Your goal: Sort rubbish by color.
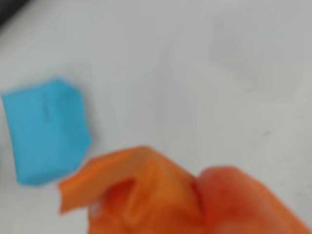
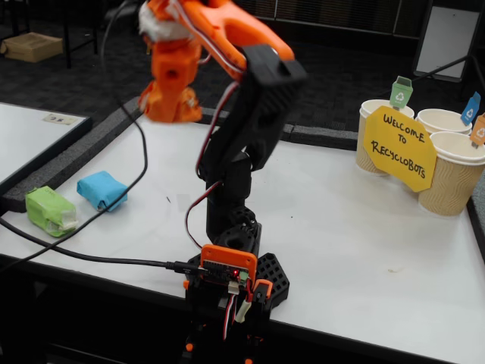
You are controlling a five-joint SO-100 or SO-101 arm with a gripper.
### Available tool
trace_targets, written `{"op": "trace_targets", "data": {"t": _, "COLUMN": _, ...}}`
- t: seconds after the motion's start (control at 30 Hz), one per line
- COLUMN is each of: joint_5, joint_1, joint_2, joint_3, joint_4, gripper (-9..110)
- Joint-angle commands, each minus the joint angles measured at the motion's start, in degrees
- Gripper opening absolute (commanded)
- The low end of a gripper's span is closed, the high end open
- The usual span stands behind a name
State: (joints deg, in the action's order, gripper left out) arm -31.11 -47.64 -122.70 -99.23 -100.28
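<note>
Fixed view: the orange lump is held aloft in the closed gripper.
It could be dropped if the grip loosens; the cups are at three o'clock.

A demo or exhibition hall: white tables, a "Welcome to Recyclobots" sign.

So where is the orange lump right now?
The orange lump is off the table, held in the raised gripper at the fixed view's upper left, above the blue lump and green lump.
</note>
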Motion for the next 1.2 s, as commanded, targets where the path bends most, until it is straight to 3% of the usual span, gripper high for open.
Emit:
{"op": "trace_targets", "data": {"t": 0.0, "joint_5": 5.10, "joint_1": 6.50, "joint_2": -14.68, "joint_3": -0.88, "joint_4": -0.97, "gripper": 0}}
{"op": "trace_targets", "data": {"t": 0.5, "joint_5": 18.72, "joint_1": 35.68, "joint_2": -35.95, "joint_3": -8.96, "joint_4": 5.36, "gripper": 0}}
{"op": "trace_targets", "data": {"t": 1.17, "joint_5": 27.51, "joint_1": 58.18, "joint_2": -59.50, "joint_3": -30.15, "joint_4": 18.63, "gripper": 0}}
